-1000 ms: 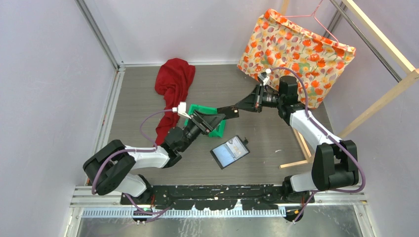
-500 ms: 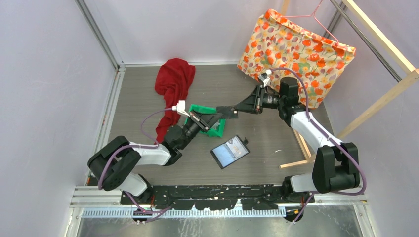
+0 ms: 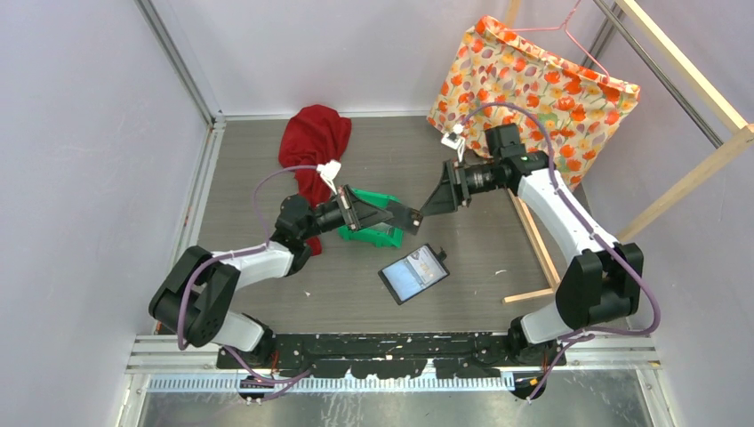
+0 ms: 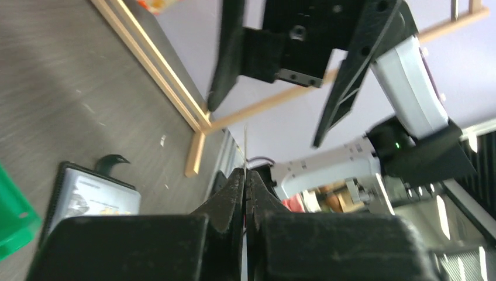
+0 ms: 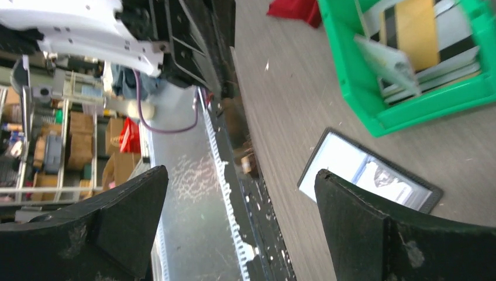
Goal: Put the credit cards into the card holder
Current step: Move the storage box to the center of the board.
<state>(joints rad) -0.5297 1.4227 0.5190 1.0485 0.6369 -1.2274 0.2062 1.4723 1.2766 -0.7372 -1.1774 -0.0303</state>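
Credit card [image 4: 245,145] edge-on, pinched in L gripper [image 4: 245,173]; face hidden.

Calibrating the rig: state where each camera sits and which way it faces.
Top external: above and behind, looking down at the table; left arm, right arm show.
Left wrist: along its shut fingers, pinching a card, toward the right arm.
Right wrist: between its open fingers, down at the green bin.
All three show the card holder.
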